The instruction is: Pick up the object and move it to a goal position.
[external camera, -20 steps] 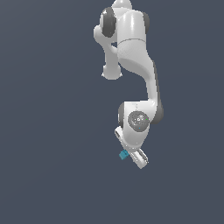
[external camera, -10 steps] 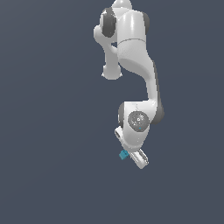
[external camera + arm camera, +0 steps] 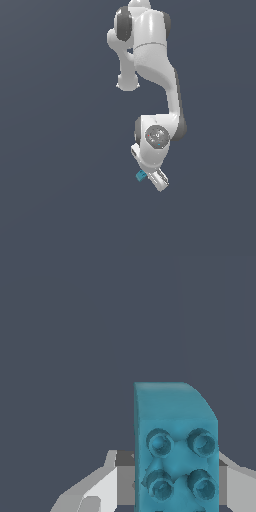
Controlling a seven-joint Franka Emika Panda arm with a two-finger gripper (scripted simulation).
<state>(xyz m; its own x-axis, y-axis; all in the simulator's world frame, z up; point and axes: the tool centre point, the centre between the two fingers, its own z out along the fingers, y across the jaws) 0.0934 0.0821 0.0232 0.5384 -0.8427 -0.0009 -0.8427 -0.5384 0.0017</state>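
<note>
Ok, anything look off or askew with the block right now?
Nothing stands out. The block sits between the fingers, studs toward the wrist camera, intact. In the exterior view it shows as a teal speck at the gripper.

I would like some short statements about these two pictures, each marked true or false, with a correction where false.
1. The block is teal-blue with round studs on one face. True.
2. The block is larger than the gripper. False: in the exterior view it is much smaller than the gripper.
3. The block sits between the gripper's fingers in the wrist view. True.
4. In the exterior view the block shows on the gripper's right. False: it shows at the exterior view's left of the gripper.
5. Two arms are visible. False: only one white arm.
</note>
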